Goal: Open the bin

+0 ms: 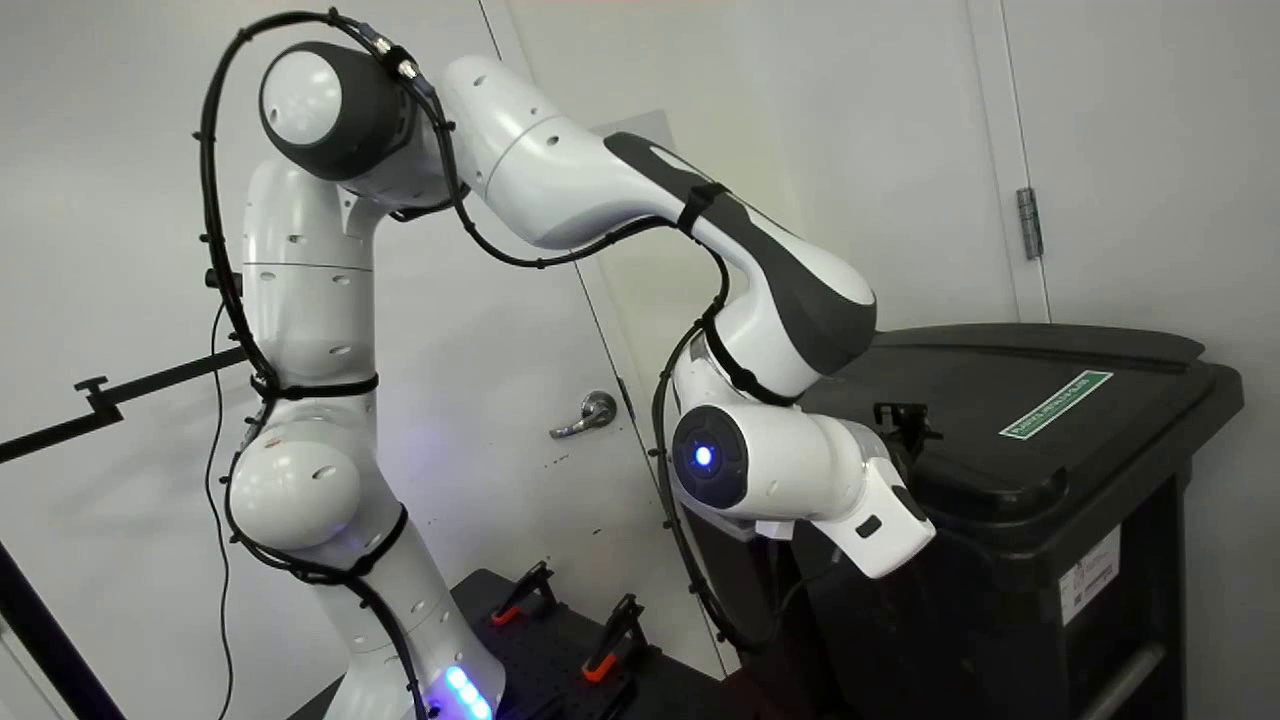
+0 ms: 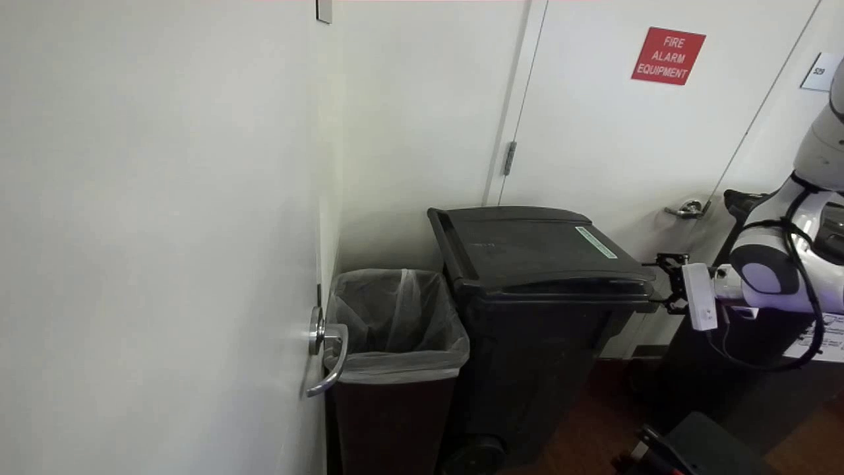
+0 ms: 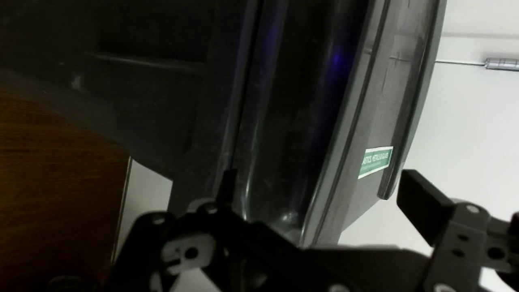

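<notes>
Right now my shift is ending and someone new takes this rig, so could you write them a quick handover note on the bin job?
Hand: open, at the front edge of the lid, gripping nothing; whether it touches the lid I cannot tell.
Bin: the black one, standing beside the lined waste bin. Lid down, green-and-white sticker on top.
Done: the hand is in place at the bin's front.
Left: the opening itself. Probably catch the lid's front edge next, then raise it.
</notes>
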You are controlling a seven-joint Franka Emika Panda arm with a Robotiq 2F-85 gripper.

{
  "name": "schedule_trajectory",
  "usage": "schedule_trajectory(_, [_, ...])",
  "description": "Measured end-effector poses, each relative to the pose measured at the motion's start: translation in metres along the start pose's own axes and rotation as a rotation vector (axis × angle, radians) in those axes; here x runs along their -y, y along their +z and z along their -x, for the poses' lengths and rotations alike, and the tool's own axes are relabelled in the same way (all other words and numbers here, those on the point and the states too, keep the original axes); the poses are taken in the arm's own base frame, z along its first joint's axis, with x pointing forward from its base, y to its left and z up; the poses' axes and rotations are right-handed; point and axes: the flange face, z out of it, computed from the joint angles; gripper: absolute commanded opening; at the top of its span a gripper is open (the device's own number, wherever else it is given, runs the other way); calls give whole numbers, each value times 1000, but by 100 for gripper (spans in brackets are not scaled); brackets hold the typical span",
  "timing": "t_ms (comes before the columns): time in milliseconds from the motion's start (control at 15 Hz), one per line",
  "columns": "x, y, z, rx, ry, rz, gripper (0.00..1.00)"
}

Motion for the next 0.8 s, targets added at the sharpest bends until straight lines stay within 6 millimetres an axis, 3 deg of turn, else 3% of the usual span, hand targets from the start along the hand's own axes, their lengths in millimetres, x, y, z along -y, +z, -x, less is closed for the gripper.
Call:
schedule_trajectory(400, [13,18,14,-53,24,-76,100])
schedule_trajectory(800, [31,51,37,-65,47,-132,100])
